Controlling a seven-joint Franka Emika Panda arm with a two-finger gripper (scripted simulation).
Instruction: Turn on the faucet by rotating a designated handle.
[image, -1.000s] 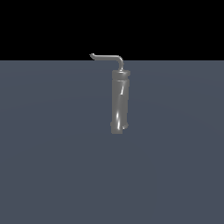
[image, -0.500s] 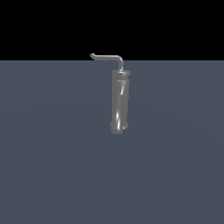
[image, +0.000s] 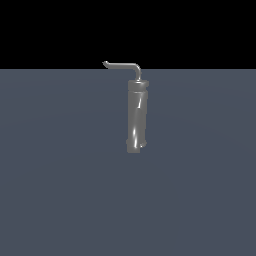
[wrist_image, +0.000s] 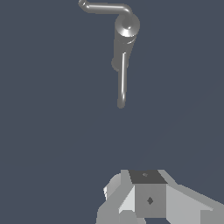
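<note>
Faucet (image: 136, 116) stands upright near the middle of the grey floor (image: 60, 190), toward its far edge, with the thin bent handle (image: 122, 65) reaching from its top toward the exterior view's left. Judging by this, the approach is the step in hand: the gripper (wrist_image: 146, 199) sits well apart from the handle (wrist_image: 105, 7) in the wrist view, holding nothing, though whether its jaws are spread I cannot tell. Next comes closing in on the rod. Nothing else stands around or blocks the way.
</note>
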